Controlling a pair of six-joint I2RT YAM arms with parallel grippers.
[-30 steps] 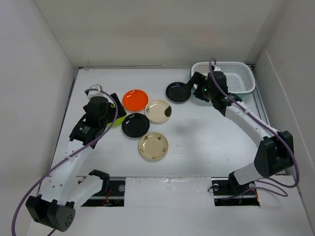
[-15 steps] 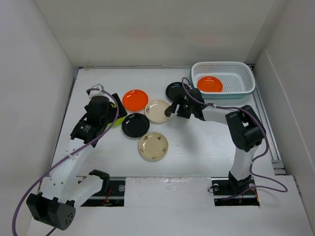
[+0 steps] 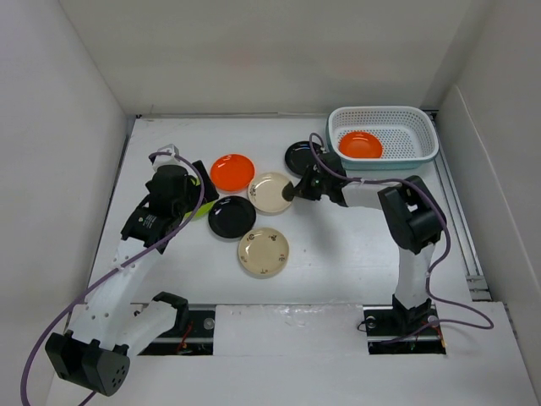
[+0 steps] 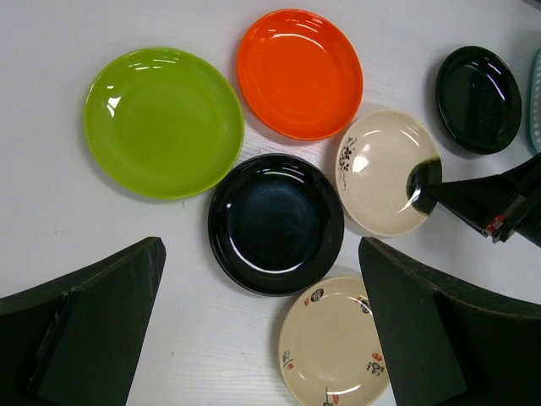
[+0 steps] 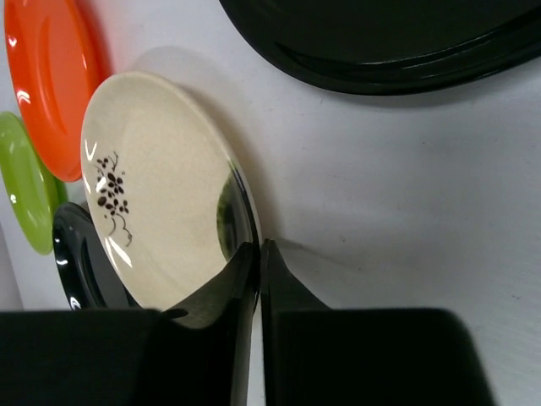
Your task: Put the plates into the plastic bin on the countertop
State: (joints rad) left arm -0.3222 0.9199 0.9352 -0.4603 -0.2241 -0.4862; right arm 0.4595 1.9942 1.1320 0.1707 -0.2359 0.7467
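**I Pinch the Cream Plate by Its Rim**

The cream plate [image 3: 270, 191] with the little black flower lies on the countertop [image 3: 338, 254], near the middle. It is round, so it has no long side. Its flower is on the left side, and the dark patch on its rim points at my right gripper [image 3: 293, 190]. My two right fingers are pressed close together, with that dark edge between them.

Around it lie more plates. An orange plate [image 3: 232, 172] is just beside it on the left. A black plate [image 3: 232, 216] sits in front of that one. A speckled cream plate [image 3: 263, 252] lies closest to my bases. A second black plate [image 3: 303, 158] lies behind my right gripper, partly hidden by it. A green plate [image 4: 163, 123] is far to the left.

The bin [image 3: 385, 110] stands in the far right corner, its long side running left to right. One more orange dish [image 3: 360, 145] lies flat inside it.

My left gripper [image 4: 260, 245] hangs above the plates on the left, its fingers spread wide and holding nothing.
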